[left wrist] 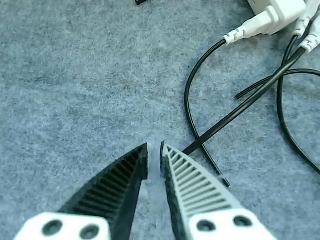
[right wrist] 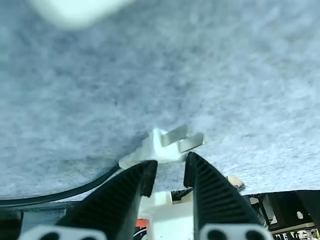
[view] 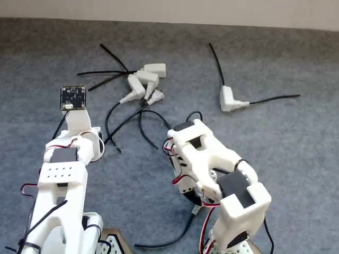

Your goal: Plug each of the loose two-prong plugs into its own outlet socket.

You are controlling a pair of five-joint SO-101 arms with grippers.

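A loose white two-prong plug (right wrist: 167, 142) lies on the grey carpet just past the tips of my right gripper (right wrist: 171, 162), prongs pointing away from its black cable. The fingers stand a little apart and nothing sits between them. From above, this plug (view: 196, 209) is tucked under the folded right arm (view: 212, 164). My left gripper (left wrist: 154, 147) hovers over bare carpet with its tips nearly touching and nothing held. A cluster of white plugs and sockets (view: 144, 82) lies ahead of the left arm; one of them (left wrist: 272, 15) shows in the left wrist view.
Black cables (left wrist: 235, 110) cross the carpet beside my left gripper. Another white plug-and-socket piece (view: 229, 99) with two black leads lies at the right rear. A blurred white shape (right wrist: 75, 10) sits beyond the right gripper.
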